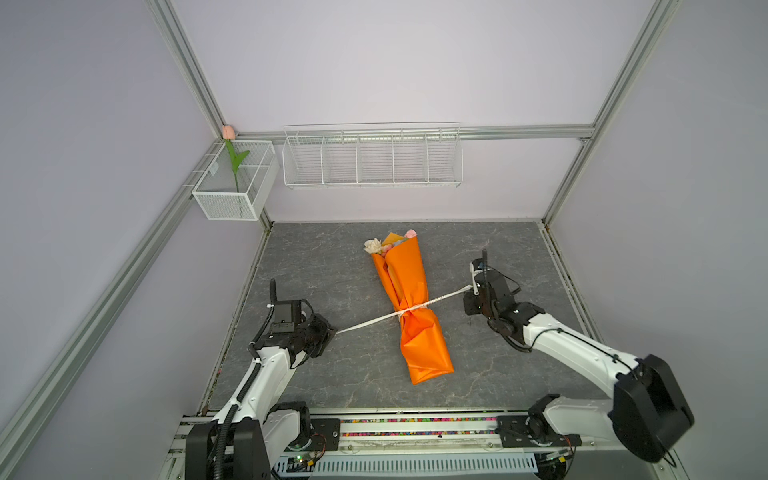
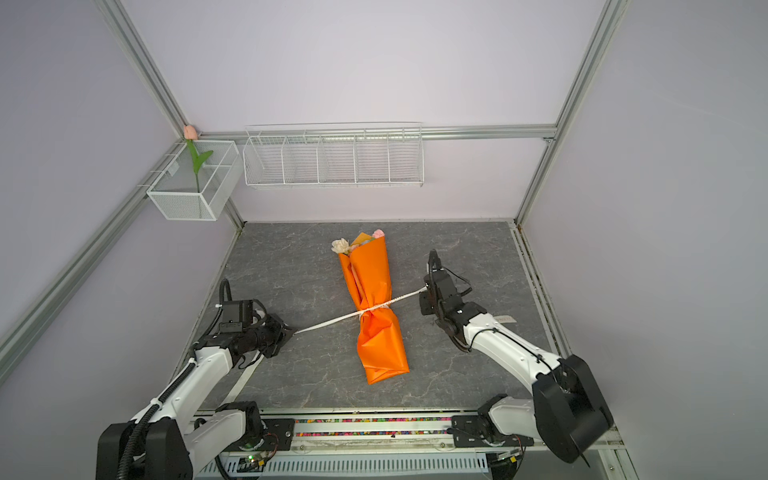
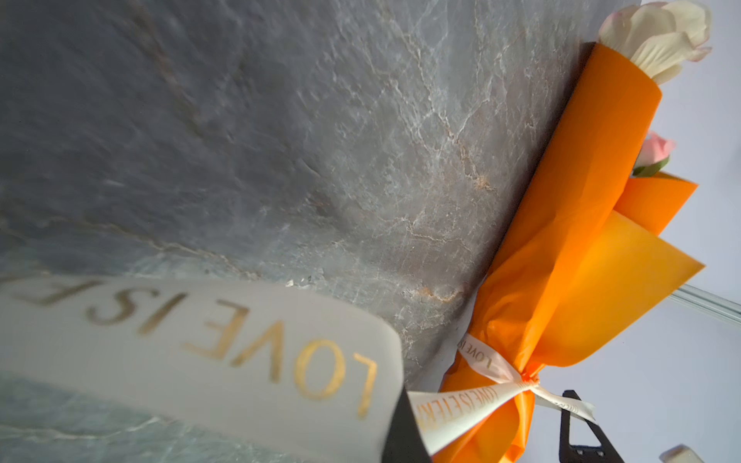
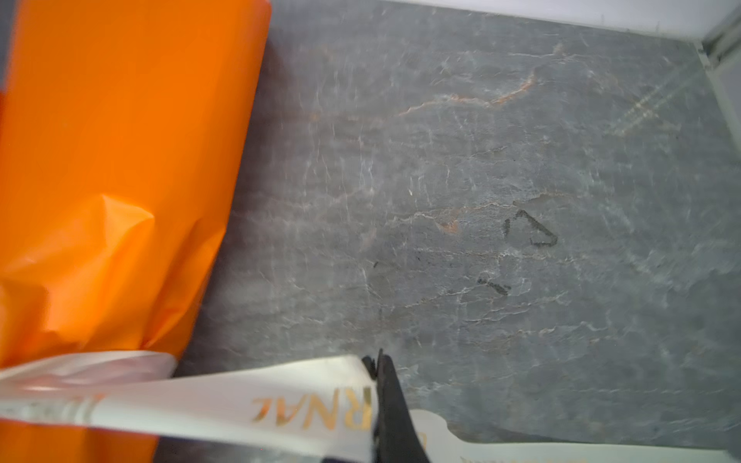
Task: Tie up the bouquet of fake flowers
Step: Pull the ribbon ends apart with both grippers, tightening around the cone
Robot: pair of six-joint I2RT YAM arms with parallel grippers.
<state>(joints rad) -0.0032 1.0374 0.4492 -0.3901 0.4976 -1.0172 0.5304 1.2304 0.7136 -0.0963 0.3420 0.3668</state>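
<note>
Claw, left: left gripper (image 1: 331, 333) is pressed together, pinching one end of the white ribbon (image 1: 365, 322). The band runs taut from its tips to the wrap in both top views.
Claw, right: right gripper (image 1: 471, 288) is likewise pressed together on the opposite ribbon end. The right wrist view shows the printed band passing the dark fingers (image 4: 391, 405).
Work piece: bouquet of fake flowers (image 1: 409, 291) lies flat near the middle of the table (image 1: 311, 266), between the two arms, with blooms toward the back wall and stem end toward the robot base.
Wrapping: orange wrapping paper (image 1: 424, 349) is cinched to a narrow waist where the ribbon crosses it.
Knot: knot (image 3: 525, 380) sits on the waist, and the left wrist view shows the strands crossed and gathered there. Single or double crossing cannot be told.
Step in hand: judged to be tightening, as both ends are held outward on one line across the wrap.
Progress: judged late. A first tie appears seated, and no bow is visible.
Next move: calls for even, opposed tension on both ends, then a second crossing or release. Keep both pulls low and level so the wrap neither lifts nor turns.
Risk: unequal pull may drag the bouquet sideways, and the smooth ribbon may slip through the tips.
Bystander: single tulip (image 1: 227, 133) in the mesh basket (image 1: 232, 208) on the wall is not part of the work.
</note>
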